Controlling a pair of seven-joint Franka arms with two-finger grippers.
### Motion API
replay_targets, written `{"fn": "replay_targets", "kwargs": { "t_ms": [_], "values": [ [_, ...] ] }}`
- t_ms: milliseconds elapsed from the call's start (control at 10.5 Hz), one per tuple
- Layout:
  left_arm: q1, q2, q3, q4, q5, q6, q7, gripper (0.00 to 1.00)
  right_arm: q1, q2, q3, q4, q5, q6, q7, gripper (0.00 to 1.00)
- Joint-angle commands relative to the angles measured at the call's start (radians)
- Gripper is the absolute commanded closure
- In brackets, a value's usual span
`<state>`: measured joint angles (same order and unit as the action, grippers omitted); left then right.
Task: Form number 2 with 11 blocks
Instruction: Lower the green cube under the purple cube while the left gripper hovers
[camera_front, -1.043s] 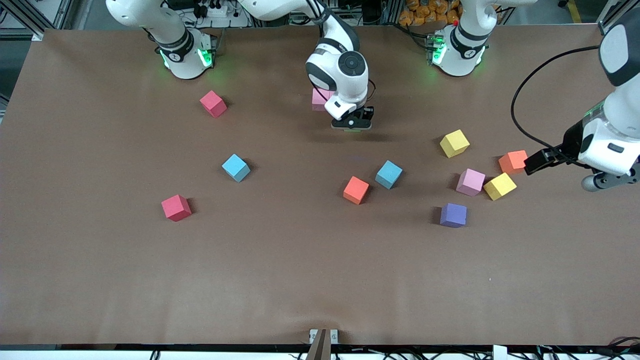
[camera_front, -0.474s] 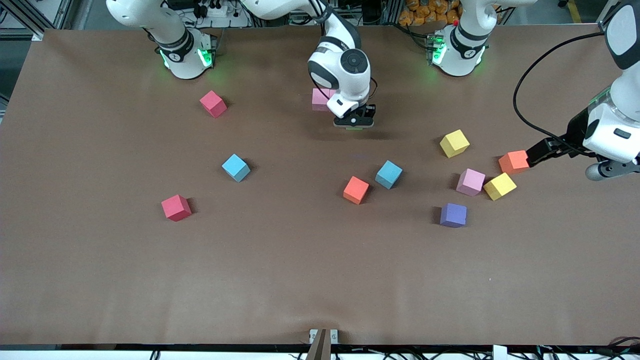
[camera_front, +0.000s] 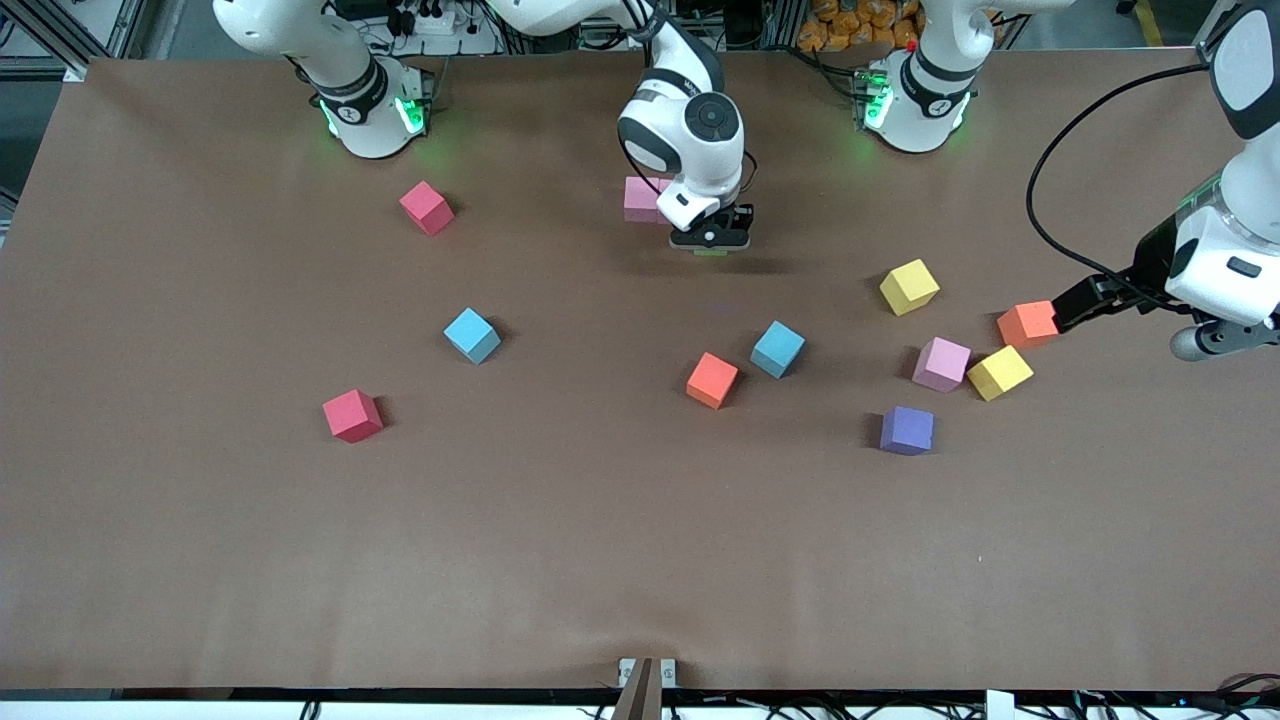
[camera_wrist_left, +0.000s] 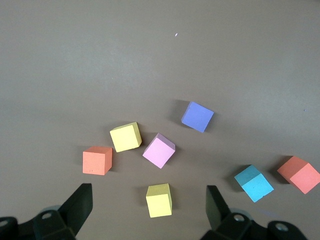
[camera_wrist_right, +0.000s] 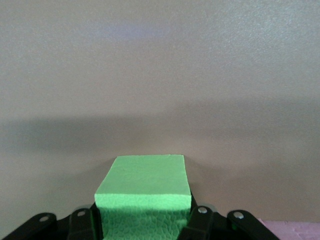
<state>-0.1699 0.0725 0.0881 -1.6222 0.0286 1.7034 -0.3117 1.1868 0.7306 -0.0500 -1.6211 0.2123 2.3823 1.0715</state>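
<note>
The right gripper (camera_front: 711, 243) was clamped on the green block (camera_wrist_right: 144, 197) just beside a pink block (camera_front: 640, 193) (partly hidden by the wrist). The left gripper (camera_wrist_left: 147, 210) hung wide apart, empty, over a yellow cube (camera_wrist_left: 159, 200).

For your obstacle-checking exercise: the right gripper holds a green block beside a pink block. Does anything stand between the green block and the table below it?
Nothing visible does. The right gripper is shut on the green block, and the right wrist view shows only bare table ahead of it. The pink block sits beside it, toward the robots' bases, not under it.
</note>
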Motion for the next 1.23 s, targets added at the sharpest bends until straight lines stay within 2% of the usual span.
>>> {"fn": "replay_targets", "kwargs": {
  "t_ms": [0, 285, 474, 759, 1138],
  "values": [
    [0.004, 0.003, -0.008, 0.007, 0.024, -0.021, 0.015, 0.0, 0.013, 0.012, -0.007, 0.014, 0.002, -0.009, 0.016, 0.0],
    [0.003, 0.021, -0.008, 0.004, 0.013, -0.013, 0.002, 0.0, 0.01, -0.007, -0.008, 0.018, 0.002, -0.014, 0.016, 0.0],
    [-0.005, 0.032, -0.008, 0.004, 0.019, -0.007, -0.003, 0.0, 0.001, -0.054, -0.016, 0.018, 0.001, -0.06, 0.011, 0.0],
    [-0.01, 0.032, -0.011, 0.004, 0.014, 0.012, -0.004, 0.0, -0.03, -0.12, -0.068, 0.018, -0.004, -0.094, -0.007, 0.0],
    [-0.03, 0.047, -0.013, -0.034, 0.022, 0.071, 0.0, 0.0, -0.231, -0.187, -0.071, 0.02, -0.004, -0.236, -0.324, 0.0]
  ]
}}
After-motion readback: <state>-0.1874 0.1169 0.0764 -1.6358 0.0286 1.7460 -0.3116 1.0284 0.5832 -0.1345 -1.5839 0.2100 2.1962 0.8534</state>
